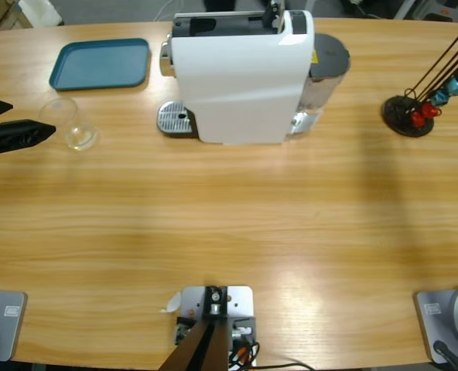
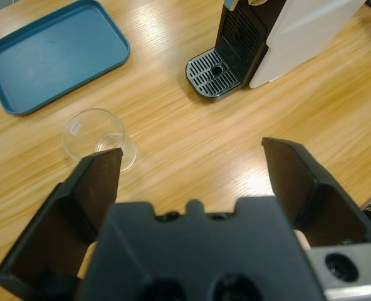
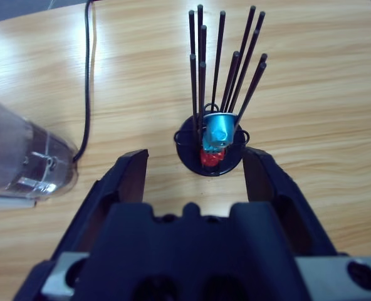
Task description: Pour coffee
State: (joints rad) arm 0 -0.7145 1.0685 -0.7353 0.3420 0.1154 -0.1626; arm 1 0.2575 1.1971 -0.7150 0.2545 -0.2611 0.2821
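Note:
A small clear glass point(image 1: 70, 124) stands on the table at the far left, and no coffee shows in it. In the left wrist view the glass point(image 2: 98, 135) sits just beyond my left jaw. My left gripper point(image 2: 192, 153) is open and holds nothing; in the high view the left gripper point(image 1: 32, 117) comes in from the left edge, right beside the glass. My right gripper point(image 3: 197, 155) is open too, facing a black capsule holder point(image 3: 210, 150) that carries two blue capsules point(image 3: 218, 128) and two red ones. The white coffee machine point(image 1: 240, 77) stands at the back middle, with its drip grate point(image 2: 214, 72) bare.
A blue tray point(image 1: 100, 63) lies at the back left, behind the glass. The capsule holder point(image 1: 411, 112) with its tall black rods stands at the right. The machine's clear water tank point(image 3: 22, 163) and a black cable point(image 3: 88, 75) lie to the left in the right wrist view.

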